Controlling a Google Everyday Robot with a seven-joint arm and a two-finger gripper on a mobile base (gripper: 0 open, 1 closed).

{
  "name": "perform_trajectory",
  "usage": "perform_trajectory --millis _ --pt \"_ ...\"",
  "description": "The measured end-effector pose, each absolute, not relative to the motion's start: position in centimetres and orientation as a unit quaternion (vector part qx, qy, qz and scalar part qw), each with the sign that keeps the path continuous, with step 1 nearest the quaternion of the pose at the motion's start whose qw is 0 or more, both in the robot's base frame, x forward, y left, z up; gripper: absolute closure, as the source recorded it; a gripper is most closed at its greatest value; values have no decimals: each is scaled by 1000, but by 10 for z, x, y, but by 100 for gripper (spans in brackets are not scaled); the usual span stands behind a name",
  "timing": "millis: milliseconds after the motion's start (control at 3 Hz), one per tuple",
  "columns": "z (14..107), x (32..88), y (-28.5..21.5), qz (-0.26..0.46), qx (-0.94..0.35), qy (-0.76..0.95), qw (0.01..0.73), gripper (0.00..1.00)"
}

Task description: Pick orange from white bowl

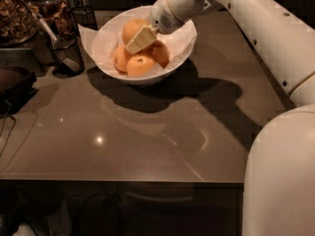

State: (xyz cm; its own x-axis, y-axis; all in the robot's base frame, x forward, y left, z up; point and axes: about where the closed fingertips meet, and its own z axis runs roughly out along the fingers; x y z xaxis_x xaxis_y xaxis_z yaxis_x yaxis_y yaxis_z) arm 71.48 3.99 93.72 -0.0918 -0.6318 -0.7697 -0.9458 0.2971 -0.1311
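The white bowl (106, 41) stands at the back of the brown table, lined with white paper. It holds several oranges. The orange (132, 27), the largest and palest, lies at the back of the pile. A smaller orange with a dark stem dimple (140, 66) lies in front, and a deeper-orange one (158, 54) lies at the right. My gripper (139, 39) reaches down into the bowl from the upper right. Its cream tip rests against the front right side of the large orange, above the smaller ones.
A black wire-mesh cup (65, 57) with a utensil stands left of the bowl, another (83, 16) behind it. A clear container of brown food (17, 14) is at the far left, with a dark object (12, 85) below it. My white arm (261, 28) spans the right side.
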Motion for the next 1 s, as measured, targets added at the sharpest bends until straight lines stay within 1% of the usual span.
perform_trajectory --millis 333,1000 --pt "984 705 58 193 -569 685 411 100" --pt "984 706 60 201 -565 686 411 100"
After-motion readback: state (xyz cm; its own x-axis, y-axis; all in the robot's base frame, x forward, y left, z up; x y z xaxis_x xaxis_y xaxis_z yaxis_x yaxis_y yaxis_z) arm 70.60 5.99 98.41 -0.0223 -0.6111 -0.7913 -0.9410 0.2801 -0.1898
